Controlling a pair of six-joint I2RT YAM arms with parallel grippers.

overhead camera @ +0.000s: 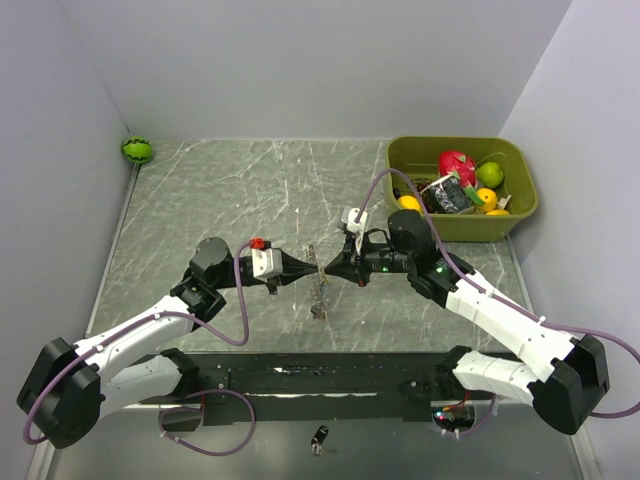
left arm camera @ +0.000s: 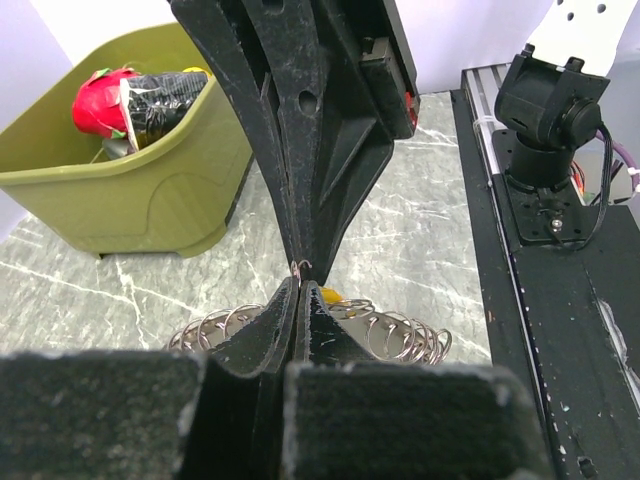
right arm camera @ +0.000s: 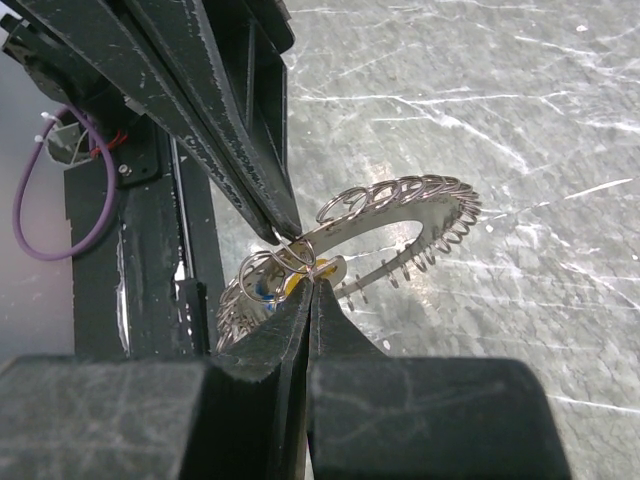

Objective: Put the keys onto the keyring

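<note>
Much of the keyring (right arm camera: pixel 395 190) is hidden. From above it shows only edge-on, a thin grey sliver hanging between the two arm tips over the middle of the surface (overhead camera: pixel 200 200). In the right wrist view the near part of its loop disappears behind the black fingers. The keys (right arm camera: pixel 272 291) are hard to make out. Only a blue and a yellow scrap show through the wire coils just left of the right tool (right arm camera: pixel 310 285), and from above a small dark piece dangles below the ring.

In the green bin (overhead camera: pixel 520 215) at the far right, a dark wrapper (overhead camera: pixel 447 195) carries print too small to read.

The keyring is a flat grey band, open in the centre, with wire loops curling all round its outer edge like a spring. It is lifted off the surface and tilted.

The left tool (left arm camera: pixel 300 290) is pinched shut with the coils spreading to both sides of its fingers. The right tool is also pinched shut, on the ring's looped edge. The two tips meet nose to nose.

A small black fob (overhead camera: pixel 319 437) lies at the near edge.
</note>
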